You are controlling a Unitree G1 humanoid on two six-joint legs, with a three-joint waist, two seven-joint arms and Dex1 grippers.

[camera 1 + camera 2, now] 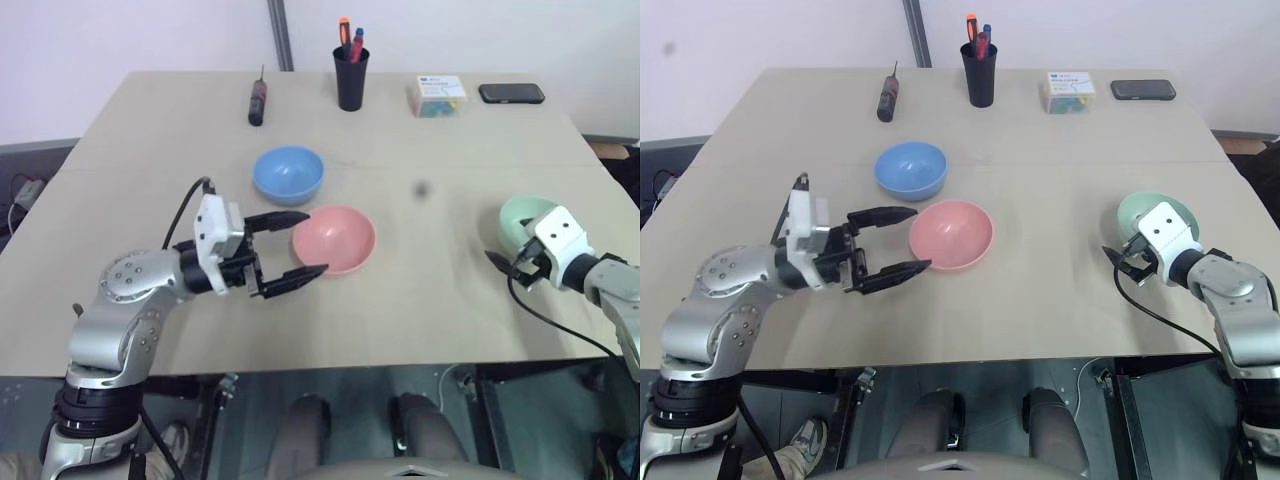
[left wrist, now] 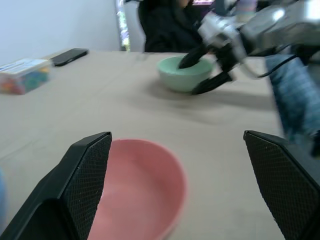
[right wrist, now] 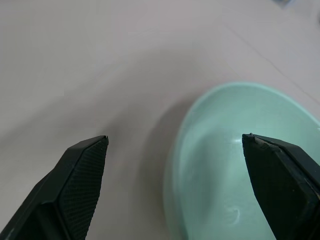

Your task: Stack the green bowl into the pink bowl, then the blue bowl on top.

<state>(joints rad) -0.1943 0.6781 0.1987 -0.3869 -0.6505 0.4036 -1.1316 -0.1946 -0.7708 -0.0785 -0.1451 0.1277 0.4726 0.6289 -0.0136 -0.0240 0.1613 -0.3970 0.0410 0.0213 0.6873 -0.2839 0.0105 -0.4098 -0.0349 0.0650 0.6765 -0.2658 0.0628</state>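
We find the green bowl [image 1: 524, 219] at the right edge of the surface [image 1: 420, 290]. The right gripper [image 3: 176, 150] sits at its near rim, fingers spread wide, one over the bowl's hollow and one outside; nothing gripped. The pink bowl [image 1: 334, 238] lies mid-surface, the blue bowl [image 1: 288, 173] just behind it, apart. The left gripper [image 1: 290, 245] points sideways at the pink bowl's left rim, fingers wide apart and empty. We can read no writing on the small box [image 1: 437, 96] at the back.
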